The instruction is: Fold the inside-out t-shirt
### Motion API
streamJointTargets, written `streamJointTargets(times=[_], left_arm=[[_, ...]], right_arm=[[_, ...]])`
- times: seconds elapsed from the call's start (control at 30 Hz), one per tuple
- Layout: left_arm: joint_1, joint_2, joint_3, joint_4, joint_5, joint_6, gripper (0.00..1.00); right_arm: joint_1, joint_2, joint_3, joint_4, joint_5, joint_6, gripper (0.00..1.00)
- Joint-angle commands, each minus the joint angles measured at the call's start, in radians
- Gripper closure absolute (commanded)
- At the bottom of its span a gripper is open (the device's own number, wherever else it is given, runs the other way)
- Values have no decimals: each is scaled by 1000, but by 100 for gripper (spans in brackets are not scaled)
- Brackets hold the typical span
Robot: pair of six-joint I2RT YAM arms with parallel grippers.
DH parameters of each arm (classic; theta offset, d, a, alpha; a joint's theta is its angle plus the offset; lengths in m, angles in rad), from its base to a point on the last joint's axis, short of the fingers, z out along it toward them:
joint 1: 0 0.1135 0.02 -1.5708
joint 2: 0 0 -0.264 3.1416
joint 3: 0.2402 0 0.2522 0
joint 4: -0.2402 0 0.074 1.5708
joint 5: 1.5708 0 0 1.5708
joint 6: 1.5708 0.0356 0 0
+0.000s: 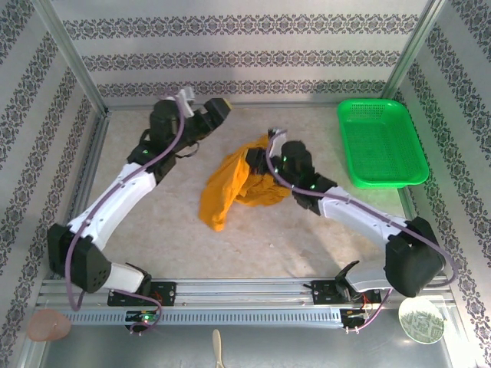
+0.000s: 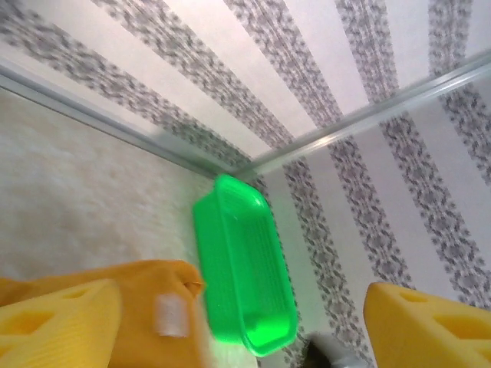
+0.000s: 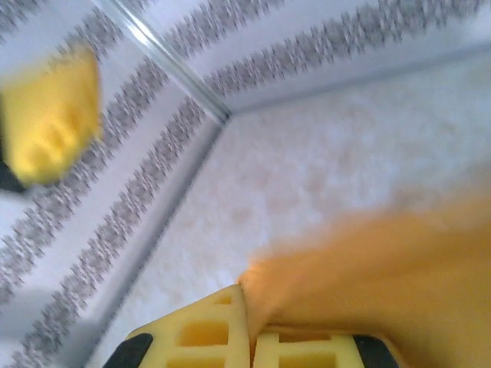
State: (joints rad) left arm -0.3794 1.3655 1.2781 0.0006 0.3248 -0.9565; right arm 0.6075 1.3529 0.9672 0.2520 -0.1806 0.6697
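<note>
The inside-out t-shirt (image 1: 234, 184) is a mustard-orange bunch in the middle of the table, pulled up at its far right corner. My right gripper (image 1: 270, 146) is at that raised corner. In the right wrist view the right gripper (image 3: 253, 341) is shut on a fold of the t-shirt (image 3: 383, 261), with cloth pinched between the yellow pads. My left gripper (image 1: 209, 115) hovers at the far left of the cloth, apart from it. In the left wrist view the left gripper (image 2: 242, 333) is open with nothing between its fingers. The t-shirt (image 2: 142, 295) and its white label (image 2: 169, 314) lie beside the left finger.
A green plastic basket (image 1: 381, 142) stands at the far right of the table, also the green basket (image 2: 245, 268) in the left wrist view. Patterned walls with metal posts close in the table on three sides. A blurred yellow finger (image 3: 54, 115) of the other arm hangs at upper left.
</note>
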Motion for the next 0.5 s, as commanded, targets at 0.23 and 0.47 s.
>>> streamJointTargets(times=[0.23,0.47], left_arm=[[-204,-215,-338,-125,-212,265,8],[-331,-158,-565,131,-314,199,8]], right_arm=[[-75,-11,384,-269,-110,-85,100],[-82,-23,423,-316,-108,-100,100]])
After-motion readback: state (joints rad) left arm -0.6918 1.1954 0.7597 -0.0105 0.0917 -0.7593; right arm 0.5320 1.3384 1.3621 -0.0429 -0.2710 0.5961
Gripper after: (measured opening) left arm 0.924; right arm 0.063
